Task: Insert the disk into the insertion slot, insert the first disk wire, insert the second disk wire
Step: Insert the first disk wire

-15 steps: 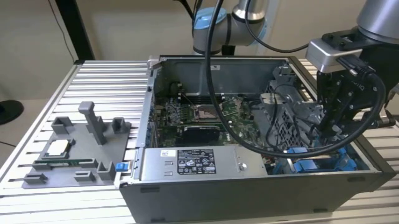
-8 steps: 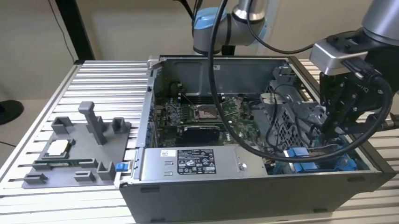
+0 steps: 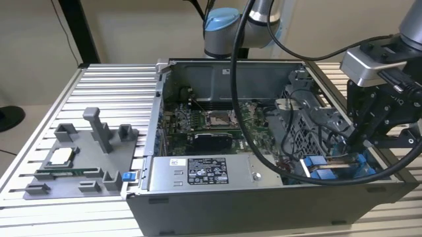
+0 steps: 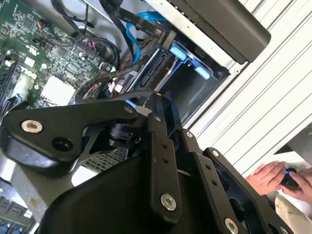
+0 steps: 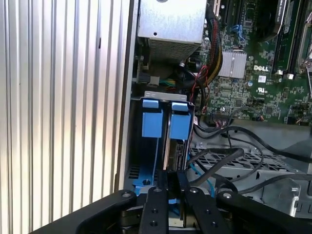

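Fingers [image 5: 162, 184] are clamped on a disk wire; the disk [image 5: 176, 148], set on edge in the slot [image 5: 165, 95], is judged rigid, weighty, shock-sensitive, best gripped by its blue frame [image 5: 179, 124].

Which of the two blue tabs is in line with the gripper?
The blue tab beside the cables, straight ahead of the gripper; the other tab is by the case wall.

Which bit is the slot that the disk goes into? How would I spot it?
Look into the open computer case. At its near corner on the exterior view's right, below the gripper, sits the insertion slot. Bright blue tabs set it apart from the grey labelled box and perforated cage beside it.
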`<state>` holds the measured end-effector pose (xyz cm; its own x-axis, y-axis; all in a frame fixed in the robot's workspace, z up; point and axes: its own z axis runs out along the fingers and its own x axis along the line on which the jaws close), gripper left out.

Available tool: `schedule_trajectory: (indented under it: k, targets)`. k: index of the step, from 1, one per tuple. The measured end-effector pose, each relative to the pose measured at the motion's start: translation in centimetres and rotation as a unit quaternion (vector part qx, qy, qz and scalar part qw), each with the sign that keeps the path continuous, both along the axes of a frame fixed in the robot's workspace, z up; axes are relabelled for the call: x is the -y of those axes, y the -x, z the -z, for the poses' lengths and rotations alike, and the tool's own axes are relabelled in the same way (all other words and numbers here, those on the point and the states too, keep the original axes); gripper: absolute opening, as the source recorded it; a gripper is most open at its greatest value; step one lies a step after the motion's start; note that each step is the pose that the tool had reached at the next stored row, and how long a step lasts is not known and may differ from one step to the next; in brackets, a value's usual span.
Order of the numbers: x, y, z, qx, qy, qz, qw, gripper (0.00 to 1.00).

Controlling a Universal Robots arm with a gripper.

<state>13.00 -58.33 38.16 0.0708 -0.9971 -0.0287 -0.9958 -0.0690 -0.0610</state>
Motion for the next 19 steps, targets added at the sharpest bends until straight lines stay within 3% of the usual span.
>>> schedule_trajectory:
  k: [5,6,10,12,13,16,19]
  targets:
    - [0.01,0.00,0.00,0.0000,-0.0012,0.000,1.0000,0.00]
    - [0.02,0.00,0.01,-0.0001,-0.0068,0.000,1.0000,0.00]
    - [0.09,0.00,0.07,0.0000,-0.0415,0.001,0.9991,0.00]
    - [0.13,-0.01,0.15,0.0000,-0.0520,0.003,0.9986,0.00]
    - [0.18,-0.01,0.19,0.0001,-0.0550,0.004,0.9985,0.00]
    - [0.40,0.00,0.43,-0.0004,-0.0560,0.009,0.9984,0.00]
    - [0.64,-0.01,0.64,-0.0046,-0.0559,0.013,0.9983,0.00]
